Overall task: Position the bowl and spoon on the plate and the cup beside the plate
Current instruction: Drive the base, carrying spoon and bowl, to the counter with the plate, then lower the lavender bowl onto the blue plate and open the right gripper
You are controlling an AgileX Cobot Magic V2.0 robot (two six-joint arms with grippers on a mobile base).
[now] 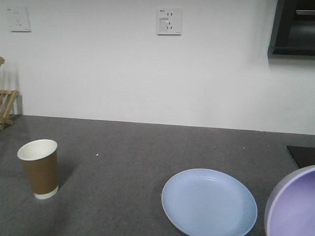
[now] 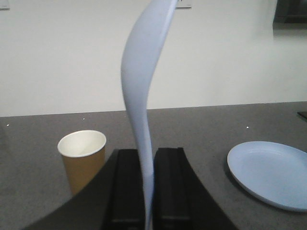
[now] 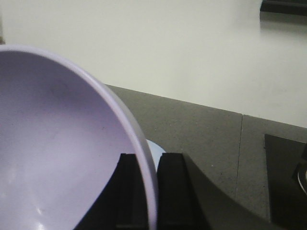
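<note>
My left gripper (image 2: 149, 191) is shut on the handle of the pale white-blue spoon (image 2: 141, 86), which stands up in front of the left wrist camera with its scoop at the top. The brown paper cup (image 1: 41, 168) stands upright at the left of the grey table; it is also the cup (image 2: 82, 158) just left of the left fingers. The light blue plate (image 1: 209, 202) lies flat at centre right. My right gripper (image 3: 152, 191) is shut on the rim of the lavender bowl (image 3: 57, 153), held tilted in the air; the bowl (image 1: 294, 206) shows at the exterior view's lower right corner, right of the plate.
A black panel (image 1: 302, 155) lies on the table at the right edge. A wooden rack (image 1: 6, 105) stands at the far left by the white wall. Wall sockets (image 1: 169, 21) sit above the table. A dark cabinet (image 1: 293, 27) hangs at top right.
</note>
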